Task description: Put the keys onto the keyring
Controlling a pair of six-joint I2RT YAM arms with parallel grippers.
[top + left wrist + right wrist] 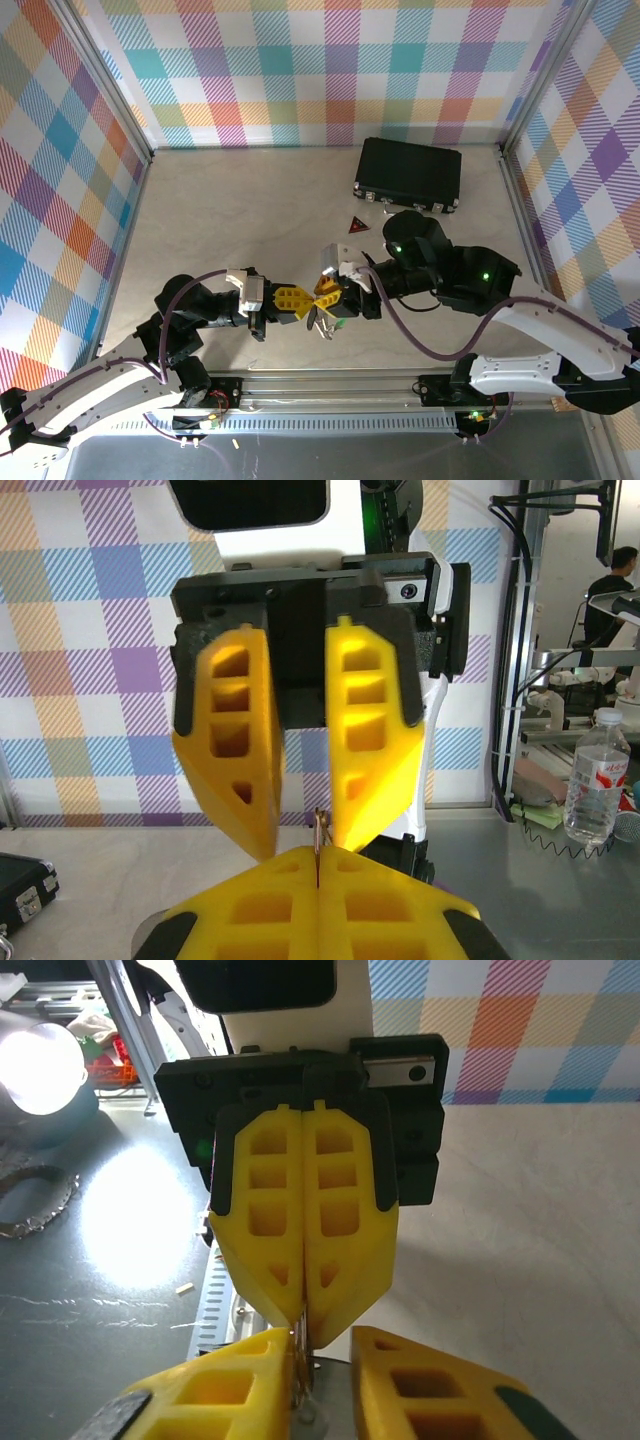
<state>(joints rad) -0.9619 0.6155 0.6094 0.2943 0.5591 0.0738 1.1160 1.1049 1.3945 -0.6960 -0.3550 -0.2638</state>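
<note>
Low in the centre of the top view, the two hands meet tip to tip above the pale marbled surface (pixel 230 210). The left hand (pixel 318 858) is clamped fully shut. A thin sliver of brassy metal (pixel 319 830) pokes up from between its yellow fingers (pixel 270 910); I cannot tell whether it belongs to a key or to the ring. The right hand (pixel 322 1338) faces it with its jaws a little apart, gripping nothing I can make out.

Just under the meeting point hangs a small cluster of silvery metal pieces (pixel 320 324), beside the key with a bright green plastic head (pixel 341 322). I cannot pick the black-headed key or the silvery chain keyring out of that cluster.

This looks like the threading step itself, with one hand holding a part steady for the other to work on. The next move seems to call for the right hand to close on the metal close beside the left's grip. That needs fine alignment, since a thin piece could slip or twist.
</note>
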